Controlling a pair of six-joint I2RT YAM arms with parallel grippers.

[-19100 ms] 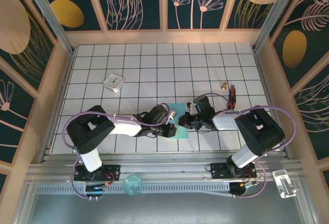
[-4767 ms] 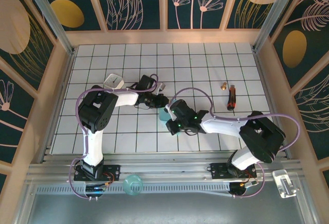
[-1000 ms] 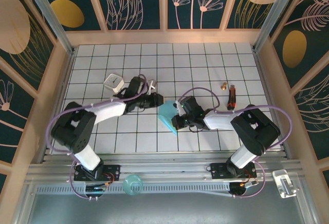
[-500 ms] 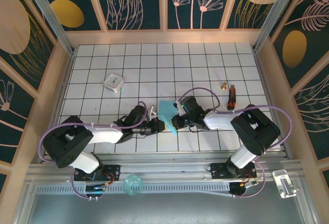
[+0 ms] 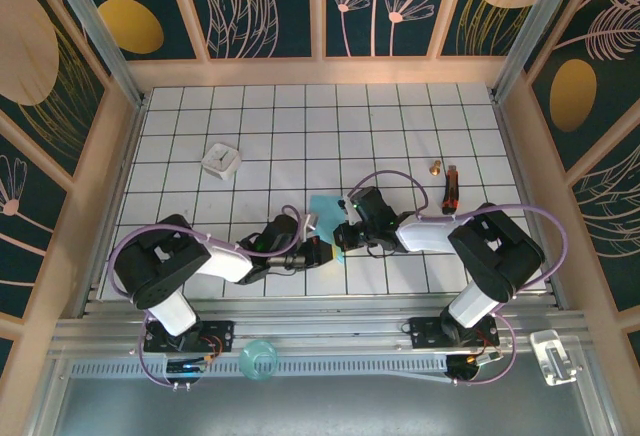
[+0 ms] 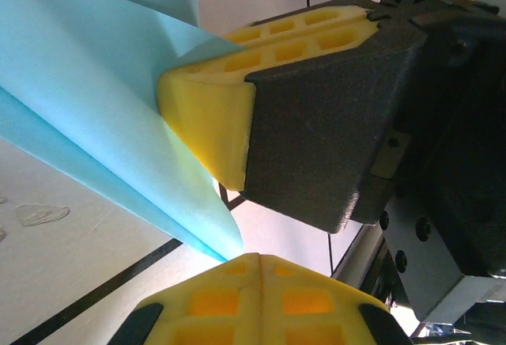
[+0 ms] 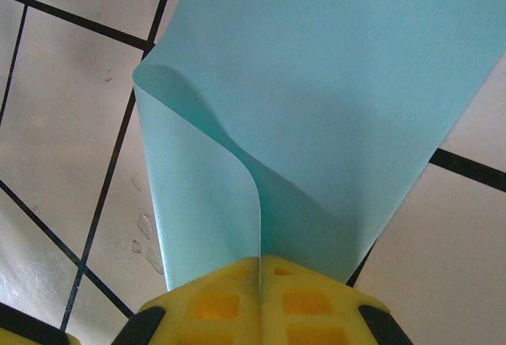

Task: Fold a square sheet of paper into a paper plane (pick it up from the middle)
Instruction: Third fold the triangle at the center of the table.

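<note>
On the tiled table (image 5: pixel 400 116), near its middle, the light-blue sheet of paper (image 7: pixel 332 68) curls between both arms. It looks thin, limp and easily creased, so it is best held close to its fold. The right tool (image 7: pixel 259 264) pinches its edge, and the left tool (image 6: pixel 251 259) is pressed together at its corner.

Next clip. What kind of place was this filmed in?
Most likely a purpose-built robot test cell, not a home or shop: a white gridded tabletop, boxed in by wood-framed wall panels with a floral print, and a metal rail at the near edge carrying the left arm and right arm.
</note>
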